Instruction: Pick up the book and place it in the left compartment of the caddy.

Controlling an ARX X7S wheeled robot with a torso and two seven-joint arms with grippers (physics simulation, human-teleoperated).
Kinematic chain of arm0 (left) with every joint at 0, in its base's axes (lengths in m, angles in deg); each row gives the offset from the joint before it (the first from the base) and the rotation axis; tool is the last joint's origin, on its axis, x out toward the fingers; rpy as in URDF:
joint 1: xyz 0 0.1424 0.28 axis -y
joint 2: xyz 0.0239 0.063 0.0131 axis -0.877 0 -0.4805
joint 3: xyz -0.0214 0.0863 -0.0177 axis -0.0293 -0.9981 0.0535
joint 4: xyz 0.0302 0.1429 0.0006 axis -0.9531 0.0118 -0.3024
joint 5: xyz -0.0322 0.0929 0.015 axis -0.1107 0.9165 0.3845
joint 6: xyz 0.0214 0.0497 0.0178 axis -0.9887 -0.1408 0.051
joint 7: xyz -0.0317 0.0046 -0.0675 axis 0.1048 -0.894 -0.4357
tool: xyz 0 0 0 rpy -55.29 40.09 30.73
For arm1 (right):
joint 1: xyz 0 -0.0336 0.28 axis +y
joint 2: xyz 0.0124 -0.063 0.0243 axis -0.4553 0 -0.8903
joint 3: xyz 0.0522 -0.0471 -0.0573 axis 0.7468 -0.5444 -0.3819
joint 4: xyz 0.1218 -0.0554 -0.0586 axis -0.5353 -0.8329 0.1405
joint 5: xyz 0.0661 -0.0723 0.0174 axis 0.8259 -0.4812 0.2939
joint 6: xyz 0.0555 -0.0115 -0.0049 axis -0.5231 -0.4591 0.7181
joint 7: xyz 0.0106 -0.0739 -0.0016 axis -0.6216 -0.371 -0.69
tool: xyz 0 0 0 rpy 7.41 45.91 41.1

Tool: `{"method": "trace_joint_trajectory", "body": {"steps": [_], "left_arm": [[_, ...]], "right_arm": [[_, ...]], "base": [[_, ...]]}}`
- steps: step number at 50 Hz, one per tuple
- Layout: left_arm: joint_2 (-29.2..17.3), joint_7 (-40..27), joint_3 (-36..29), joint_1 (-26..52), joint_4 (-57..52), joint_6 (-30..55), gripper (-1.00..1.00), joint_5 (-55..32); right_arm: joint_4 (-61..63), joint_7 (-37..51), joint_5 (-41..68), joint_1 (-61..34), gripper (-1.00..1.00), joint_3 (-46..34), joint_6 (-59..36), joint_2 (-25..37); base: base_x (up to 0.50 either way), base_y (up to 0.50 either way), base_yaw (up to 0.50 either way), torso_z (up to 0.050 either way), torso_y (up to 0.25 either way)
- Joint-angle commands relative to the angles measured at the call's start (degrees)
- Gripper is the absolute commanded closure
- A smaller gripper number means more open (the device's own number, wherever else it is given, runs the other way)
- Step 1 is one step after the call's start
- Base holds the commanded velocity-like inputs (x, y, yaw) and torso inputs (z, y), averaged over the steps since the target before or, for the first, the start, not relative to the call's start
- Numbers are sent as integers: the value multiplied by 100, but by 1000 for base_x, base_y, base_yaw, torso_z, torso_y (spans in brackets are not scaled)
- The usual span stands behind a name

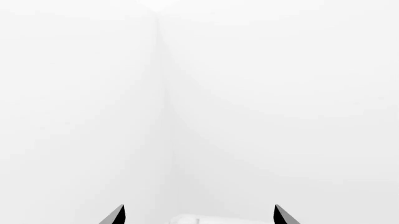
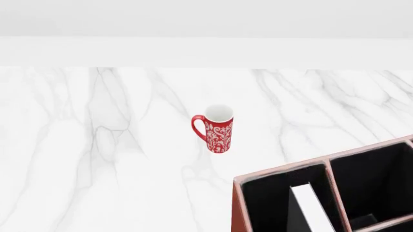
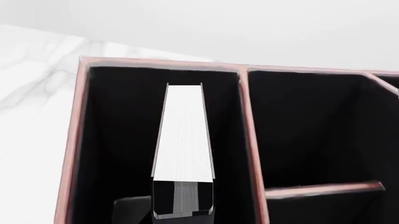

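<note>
The black book (image 3: 184, 135), white page edges up, stands inside the long left compartment (image 3: 118, 140) of the reddish-brown caddy (image 3: 162, 64). My right gripper (image 3: 184, 207) sits at the book's near end; a dark finger (image 3: 134, 210) lies against its side, and the jaws look shut on it. In the head view the book (image 2: 313, 208) shows in the caddy's (image 2: 277, 174) left compartment (image 2: 268, 203) at the lower right. Neither gripper shows in the head view. My left gripper (image 1: 199, 212) is open and empty, facing plain white surfaces.
A red patterned mug (image 2: 218, 128) stands upright on the white marble table (image 2: 96, 145), beyond and left of the caddy. The caddy's other sections (image 2: 377, 179), split by a crossbar (image 3: 324, 189), lie to the right of the book's slot. A white wall runs behind the table.
</note>
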Motion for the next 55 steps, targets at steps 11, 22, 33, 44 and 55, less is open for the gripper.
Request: {"method": "trace_joint_trajectory", "body": {"steps": [11,22,33,44,55], "left_arm": [[91,154,92,-32,-24,-62,-100,85],[89,149,115,-35,-24,-74,-100,40],[93,150,110,-40,-25,-81,-100,48],[93,149,115,-42,-25,-81,-100,38],[94,149,122,-39,-25,-83,-100,37]], "right_arm": [[-350,-292,-524,-333,100,-9,9,-327],[-382,-219,-578,-388,-100,-29,-42,-356],[-391,-199,-609,-348,-100,-22,-16,-350],[-408,-209,-609,-316,-100,-26,10,-362],[-354,-209,-598,-276,-100,-9,34,-341]], "base": [[0,0,0,1,1],[0,0,0,0,1],[0,0,0,0,0],[0,0,0,0,0],[0,0,0,0,0]]}}
